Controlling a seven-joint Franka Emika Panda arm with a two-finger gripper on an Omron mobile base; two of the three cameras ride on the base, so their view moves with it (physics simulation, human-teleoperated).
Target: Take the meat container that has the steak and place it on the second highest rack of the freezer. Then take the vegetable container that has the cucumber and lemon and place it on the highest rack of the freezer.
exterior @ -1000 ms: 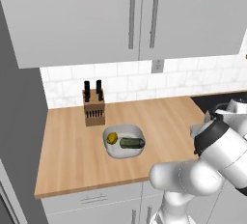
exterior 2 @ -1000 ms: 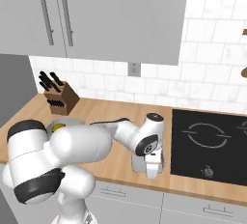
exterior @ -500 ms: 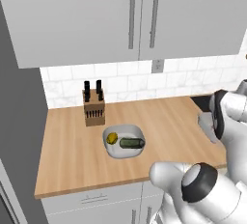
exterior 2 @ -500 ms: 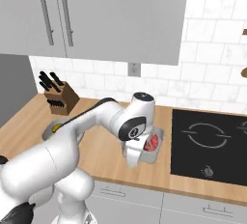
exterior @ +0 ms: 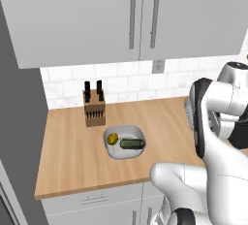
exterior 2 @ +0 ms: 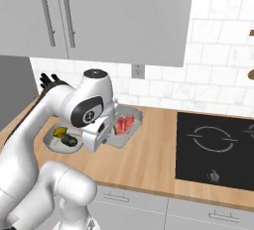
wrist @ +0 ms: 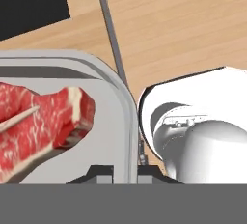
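Hand (wrist: 126, 169) first: our fingers are pinched nearly together on the side wall of the meat tray (wrist: 126, 117), one tip inside the rim and one outside, so we have hold of it by its edge and not by the steak (wrist: 46, 119). We judge that edge grip is chosen because the tray is too wide to span; the thin wall is the only part the narrow jaws can clamp. In the hand view the steak lies loose in the tray just beside the gripped wall, not touching the fingers.

From the right base view the tray (exterior 2: 130, 120) appears lifted and tilted off the surface (exterior 2: 149, 159), carried low in front of the wrist with the steak (exterior 2: 124, 124) toward its lower side. Held by one edge, it will want to sag and the meat could slide, so a level wrist matters on the way to the freezer. We cannot tell whether any part of the tray touches the wood.

Further left sits the vegetable tray (exterior: 125, 141) with the lemon (exterior: 113, 138) and cucumber (exterior: 132, 144) side by side, resting on the surface well apart from the hand, untouched; it is the second item and waits its turn. Behind it the knife block (exterior: 94, 112) stands against the tiled wall. On the far right lies the black cooktop (exterior 2: 216, 147).
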